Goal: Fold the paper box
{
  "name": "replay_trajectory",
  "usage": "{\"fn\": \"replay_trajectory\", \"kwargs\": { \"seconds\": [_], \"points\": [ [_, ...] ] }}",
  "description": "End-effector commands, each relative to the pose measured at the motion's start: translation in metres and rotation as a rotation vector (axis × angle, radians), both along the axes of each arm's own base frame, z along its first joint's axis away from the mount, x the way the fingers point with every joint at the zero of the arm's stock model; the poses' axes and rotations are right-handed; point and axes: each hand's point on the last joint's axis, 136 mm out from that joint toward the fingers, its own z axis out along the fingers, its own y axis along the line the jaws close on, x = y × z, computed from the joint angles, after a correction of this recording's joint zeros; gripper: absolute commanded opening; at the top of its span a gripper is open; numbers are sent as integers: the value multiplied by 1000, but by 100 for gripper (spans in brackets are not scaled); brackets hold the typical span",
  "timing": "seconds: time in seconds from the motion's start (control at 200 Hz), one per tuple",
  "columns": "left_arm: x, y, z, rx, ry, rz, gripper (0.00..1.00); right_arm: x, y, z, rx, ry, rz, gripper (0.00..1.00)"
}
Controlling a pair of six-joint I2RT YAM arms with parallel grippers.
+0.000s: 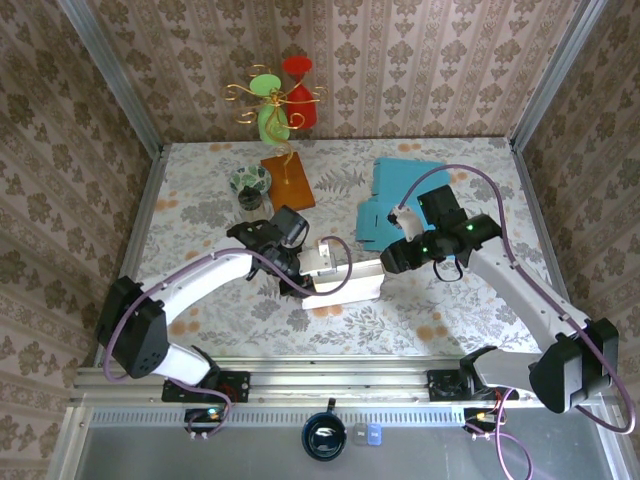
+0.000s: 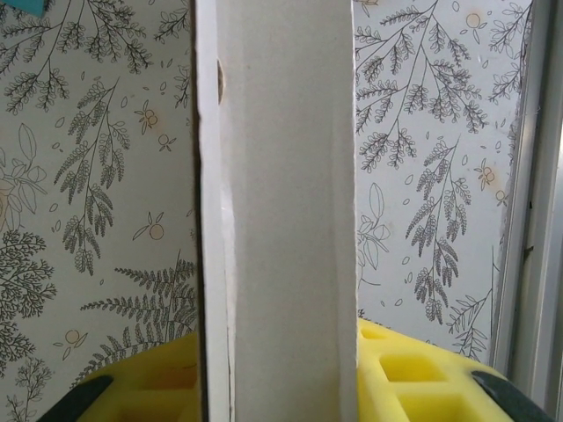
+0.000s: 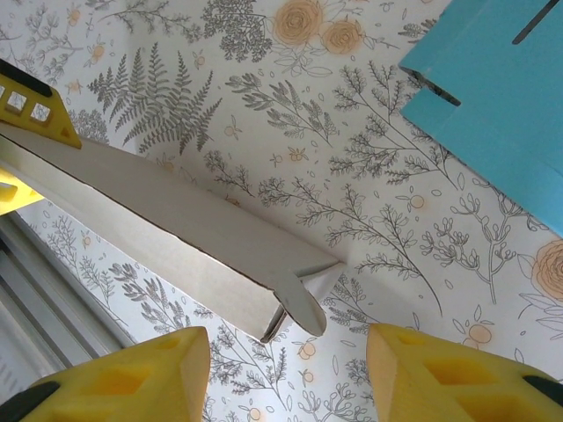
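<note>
One white paper box (image 1: 345,280) lies on the floral table (image 1: 200,300), just toward 6 o'clock from its middle. It is a long, narrow, partly folded piece stretched from 9 to 3 o'clock between the two arms.

The left gripper (image 1: 298,272) meets the box's 9 o'clock end. In the left wrist view, a pale panel of the box stands upright between its two yellow fingers (image 2: 141,391), touching both, so this claw is clamped narrowly on the box.

The right gripper (image 3: 283,343) sits at the box's 3 o'clock end. Its two yellow fingers (image 3: 132,378) stand well apart with nothing between them. The box's open end, with one rounded flap, lies just beyond the fingertips, so this claw holds nothing.

One flat blue card blank (image 1: 395,195) with cut slots lies at about 1 o'clock from the box, near it but apart.

Around 11 o'clock stand three more things:
- one glass (image 1: 250,185)
- one brown board (image 1: 288,180)
- one gold wire ornament (image 1: 280,100) bearing one green and one red piece, at the far edge
</note>
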Motion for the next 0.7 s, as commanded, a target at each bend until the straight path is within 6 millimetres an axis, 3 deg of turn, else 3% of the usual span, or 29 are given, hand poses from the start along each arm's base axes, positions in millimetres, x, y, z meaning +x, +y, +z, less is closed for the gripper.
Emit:
{"fn": "replay_trajectory", "kwargs": {
  "seconds": [0.0,0.215,0.505,0.695],
  "points": [
    [-2,5,-4,41,11,-19,32,-8,4,-6,8,59,21,51],
    [-2,5,-4,37,10,-17,32,-5,9,-9,11,71,34,48],
    [-2,4,-3,31,15,-13,32,-2,17,-7,22,79,56,31],
    [-2,4,-4,28,14,-13,32,-3,16,-9,6,77,53,26]
  ]
}}
